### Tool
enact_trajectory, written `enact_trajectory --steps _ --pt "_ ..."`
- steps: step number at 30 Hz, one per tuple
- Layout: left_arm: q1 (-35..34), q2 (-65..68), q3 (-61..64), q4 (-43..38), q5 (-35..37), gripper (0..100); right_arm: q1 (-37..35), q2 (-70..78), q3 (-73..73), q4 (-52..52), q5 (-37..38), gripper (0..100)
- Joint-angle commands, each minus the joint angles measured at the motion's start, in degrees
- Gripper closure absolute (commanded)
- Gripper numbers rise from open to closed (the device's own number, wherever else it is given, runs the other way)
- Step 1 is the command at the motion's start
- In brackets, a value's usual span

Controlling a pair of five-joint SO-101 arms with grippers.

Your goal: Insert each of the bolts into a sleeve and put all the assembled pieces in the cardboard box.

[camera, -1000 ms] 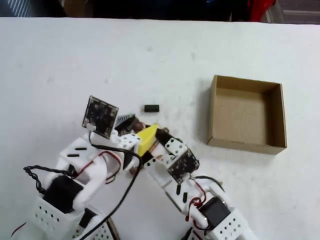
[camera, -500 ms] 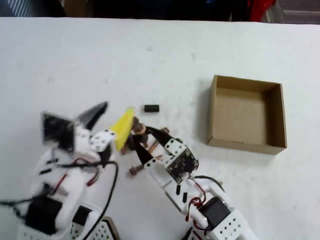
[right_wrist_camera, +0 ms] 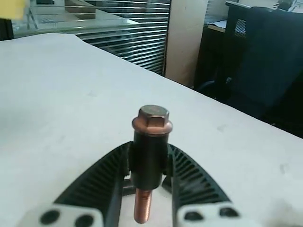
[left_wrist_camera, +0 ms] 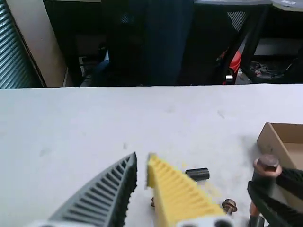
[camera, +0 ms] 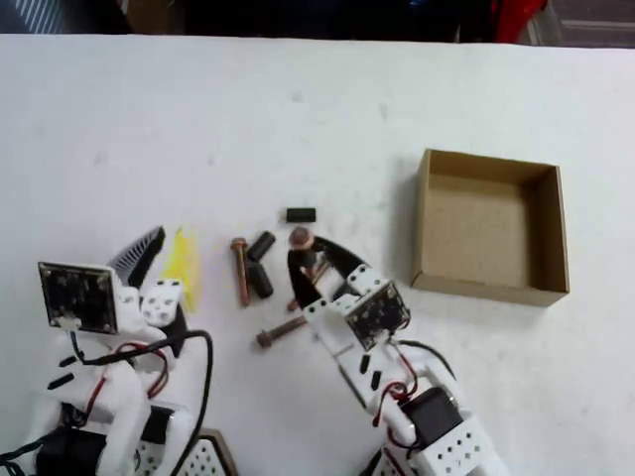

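My right gripper is shut on a black sleeve with a copper bolt pushed through it, head up, held just above the table. My left gripper sits off to the left, its grey and yellow fingers a narrow gap apart with nothing between them. On the table between the arms lie one loose bolt, another bolt and three black sleeves. The cardboard box stands to the right with nothing in it.
The white table stretches wide behind the parts and to the far left. Beyond its far edge are dark chairs and window blinds. In the left wrist view the box corner and the held bolt are at the side.
The left gripper has let go of the piece and drawn back to the left. The right gripper keeps the sleeved bolt and has shifted slightly right; loose bolts and sleeves are now uncovered.
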Motion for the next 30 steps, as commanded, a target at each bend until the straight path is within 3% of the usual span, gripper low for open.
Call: enact_trajectory --steps 1,17,22,30 --pt "-0.9 -0.4 -2.7 2.5 -2.1 95 2.2 -0.4 -3.6 4.0 0.6 98.3" --pt "-0.9 -0.6 2.7 8.5 -2.1 98 12.7 0.0 -26.0 26.9 -1.7 98.3" --pt "-0.9 -6.6 5.5 9.3 -2.1 98 13.6 1.3 -35.5 31.9 -1.7 98.3" --pt "-4.8 -9.0 7.3 9.8 -2.2 98 15.3 22.9 -50.9 36.1 -2.0 98.3"
